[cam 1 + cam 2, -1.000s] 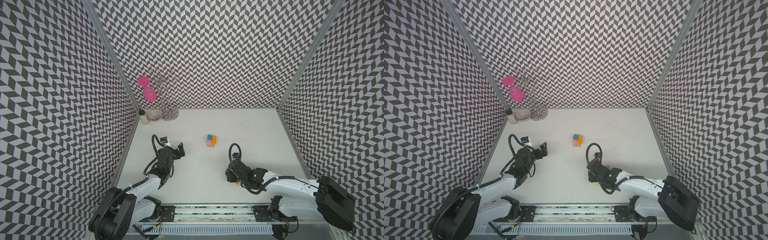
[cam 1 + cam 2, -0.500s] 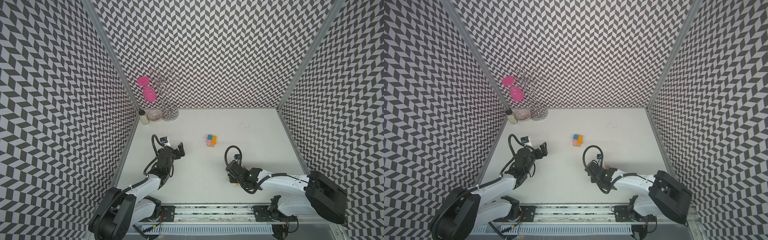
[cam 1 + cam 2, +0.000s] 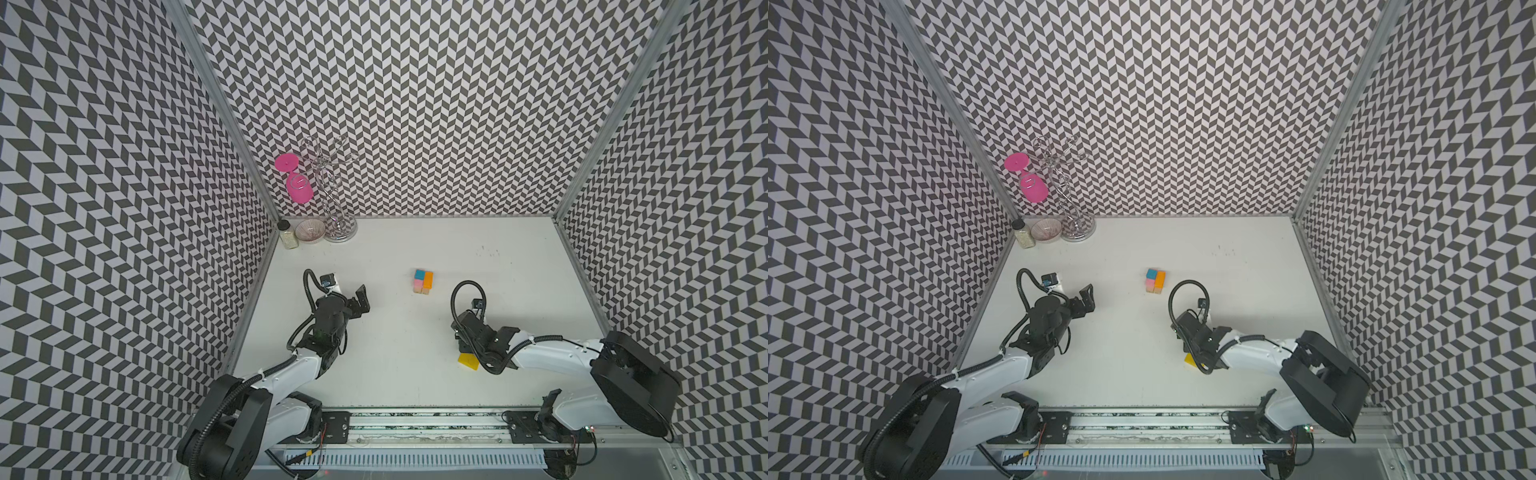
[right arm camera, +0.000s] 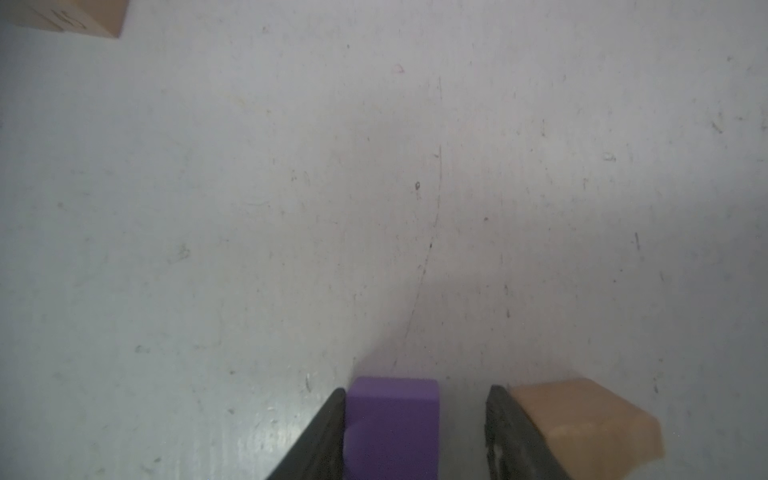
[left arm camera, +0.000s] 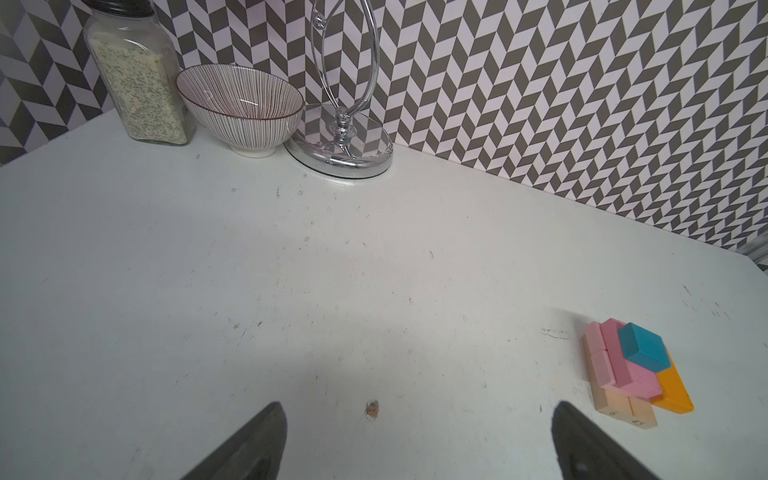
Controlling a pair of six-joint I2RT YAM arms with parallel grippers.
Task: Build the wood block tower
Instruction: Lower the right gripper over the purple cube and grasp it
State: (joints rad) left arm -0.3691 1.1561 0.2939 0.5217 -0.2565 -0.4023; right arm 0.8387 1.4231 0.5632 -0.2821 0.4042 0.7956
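Note:
The tower (image 3: pixel 423 281) (image 3: pixel 1155 281) stands mid-table: tan bars below, pink and orange slabs, and a teal cube (image 5: pixel 642 347) on top. My right gripper (image 4: pixel 416 390) points down at the table near the front and stands open around a purple cube (image 4: pixel 392 428). The cube touches one finger and a gap shows at the other finger (image 4: pixel 505 432). A tan block (image 4: pixel 582 424) lies just outside that finger. A yellow block (image 3: pixel 468 362) (image 3: pixel 1192 360) peeks out beside the right wrist. My left gripper (image 3: pixel 360 301) (image 5: pixel 417 409) is open and empty, left of the tower.
In the back left corner stand a spice jar (image 3: pixel 286 235), a striped bowl (image 3: pixel 310 230) and a chrome stand (image 3: pixel 338 224) with a pink goblet (image 3: pixel 297 187) hanging on it. Patterned walls close in three sides. A rail (image 3: pixel 415 428) runs along the front edge.
The right arm has swung a little to the left over the loose blocks, and its jaws have narrowed around the purple cube. The left arm and the tower have not moved.

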